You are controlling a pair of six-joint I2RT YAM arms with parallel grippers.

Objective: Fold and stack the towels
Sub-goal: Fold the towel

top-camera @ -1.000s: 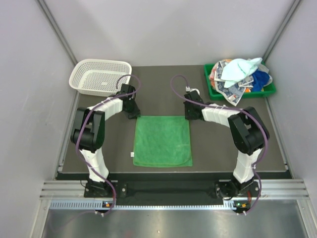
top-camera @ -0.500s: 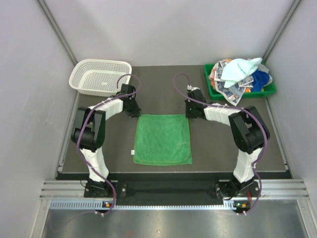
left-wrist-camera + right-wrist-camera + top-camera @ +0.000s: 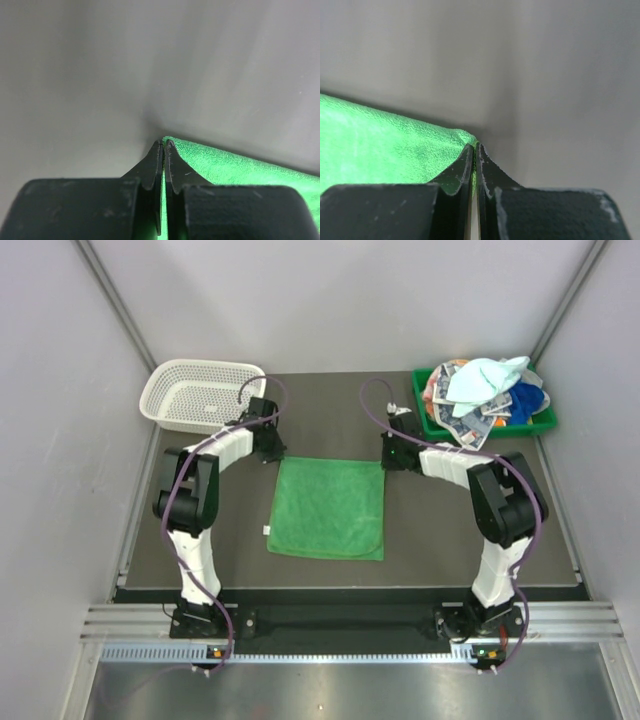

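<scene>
A bright green towel (image 3: 328,508) lies spread on the dark table, its far edge lifted between the two arms. My left gripper (image 3: 274,456) is shut on the towel's far left corner (image 3: 172,144), the cloth pinched between the black fingers (image 3: 150,170). My right gripper (image 3: 388,462) is shut on the far right corner (image 3: 465,137). More towels (image 3: 487,390), pale mint, blue and printed, are heaped at the back right.
A white mesh basket (image 3: 166,396) stands at the back left, just behind the left arm. The heap of towels sits in a green plastic tray (image 3: 424,415) at the back right. Grey walls close in both sides.
Both grippers closed on the green towel's far corners and drew them toward the back of the table. The towel shifted that way and its far edge rose.
</scene>
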